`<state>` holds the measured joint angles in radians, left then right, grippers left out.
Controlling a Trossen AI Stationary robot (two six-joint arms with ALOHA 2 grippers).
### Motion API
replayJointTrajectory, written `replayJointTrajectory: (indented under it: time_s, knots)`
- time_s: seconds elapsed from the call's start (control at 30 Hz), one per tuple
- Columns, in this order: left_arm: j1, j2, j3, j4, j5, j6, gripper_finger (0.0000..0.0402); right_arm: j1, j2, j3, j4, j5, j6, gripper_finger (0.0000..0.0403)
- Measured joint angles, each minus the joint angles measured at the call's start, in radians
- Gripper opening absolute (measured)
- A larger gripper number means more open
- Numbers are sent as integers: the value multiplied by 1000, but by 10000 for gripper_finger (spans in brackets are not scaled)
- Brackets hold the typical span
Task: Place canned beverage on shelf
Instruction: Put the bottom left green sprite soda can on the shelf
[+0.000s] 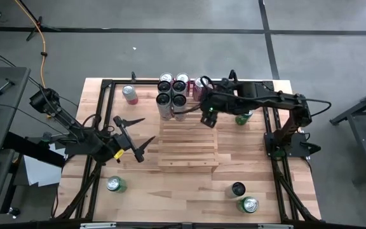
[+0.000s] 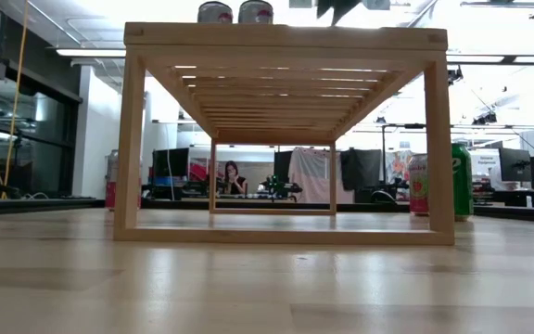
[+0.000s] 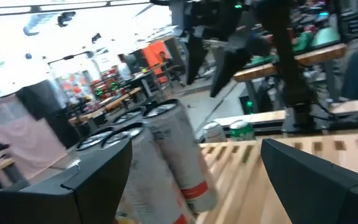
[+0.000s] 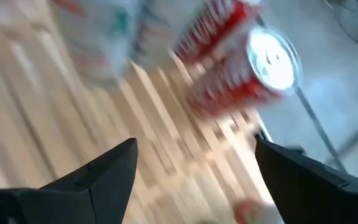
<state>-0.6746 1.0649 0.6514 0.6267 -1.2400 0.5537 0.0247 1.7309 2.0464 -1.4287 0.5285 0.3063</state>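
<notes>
Overhead, slatted light-wood shelf (image 1: pixel 188 147), cans (image 1: pixel 172 95)

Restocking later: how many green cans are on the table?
3. One green can near-left, one near-right by a black can, one half hidden under the right arm beside the shelf. The arm may hide more.

- One shelf (image 1: pixel 188 143), a slatted light-wood rack.
- Four silver cans (image 1: pixel 172 92) on the shelf's far end, standing in a two-by-two block beside the right gripper's (image 1: pixel 203 119) spread jaws.
- Three red cans (image 1: pixel 199 89) near those jaws, two just beyond the block and one beside them.
- One pink can (image 1: pixel 129 95) on the tabletop (image 1: pixel 151 191), beyond the left gripper's (image 1: pixel 138 135) open jaws.
- Three green cans (image 1: pixel 115 184) on the tabletop.
- One dark can (image 1: pixel 237 189).
- Two arms.
</notes>
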Motion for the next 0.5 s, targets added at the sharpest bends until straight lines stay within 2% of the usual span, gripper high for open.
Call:
replayJointTrajectory:
  time_s: [0.13, 0.27, 0.37, 0.5]
  knots:
    - [21, -31, 0, -143, 135, -110, 349, 28, 0, 0, -145, 58, 107, 311]
    - [118, -105, -1, -358, 324, -309, 349, 59, -44, -73, -126, 65, 131, 311]
    - [204, -166, -35, -426, 404, -400, 349, 72, -114, -197, -141, 109, 182, 311]
    - [291, -265, -120, -369, 507, -415, 349, 80, -281, -443, -79, 129, 265, 311]
